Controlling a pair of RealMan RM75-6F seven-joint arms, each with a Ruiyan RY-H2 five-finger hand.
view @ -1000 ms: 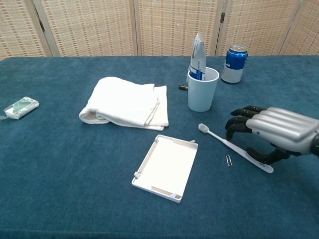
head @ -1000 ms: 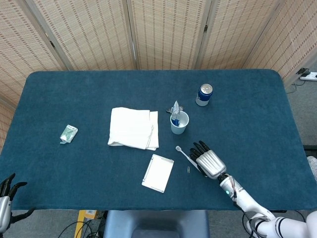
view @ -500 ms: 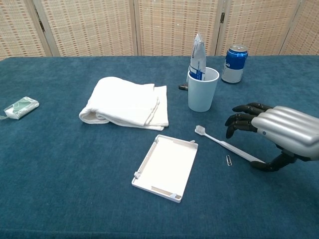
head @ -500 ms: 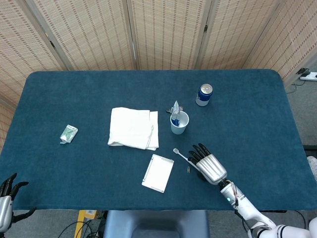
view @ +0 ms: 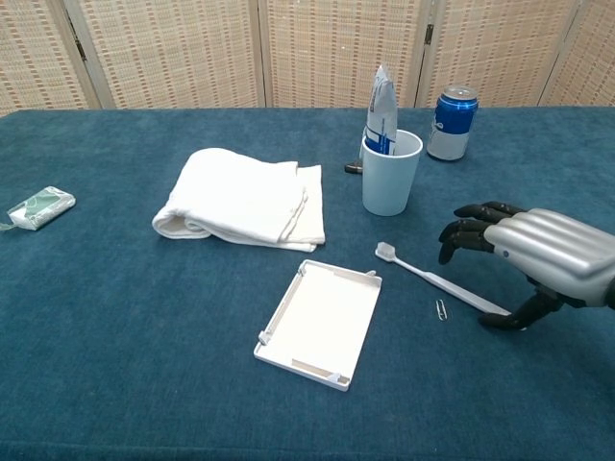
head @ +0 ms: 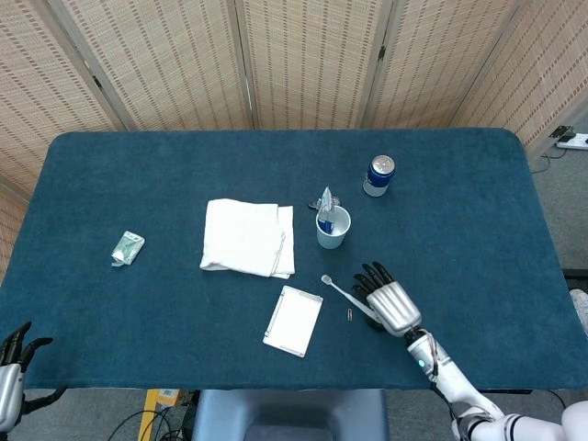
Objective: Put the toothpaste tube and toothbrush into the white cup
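The tube [view: 381,110] stands in the cup [view: 391,173]; my right robot hand [view: 538,259], unclenched, hovers over the brush [view: 437,280], ungrasped on the surface.

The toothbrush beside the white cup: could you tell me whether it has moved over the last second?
Yes. The toothbrush has swung: its head now lies further left, nearer the white tray, below the white cup. The right hand touches its handle end.

Toothpaste tube [view: 381,113] upright in white cup [view: 390,174]; toothbrush [view: 437,279] lies flat nearby.
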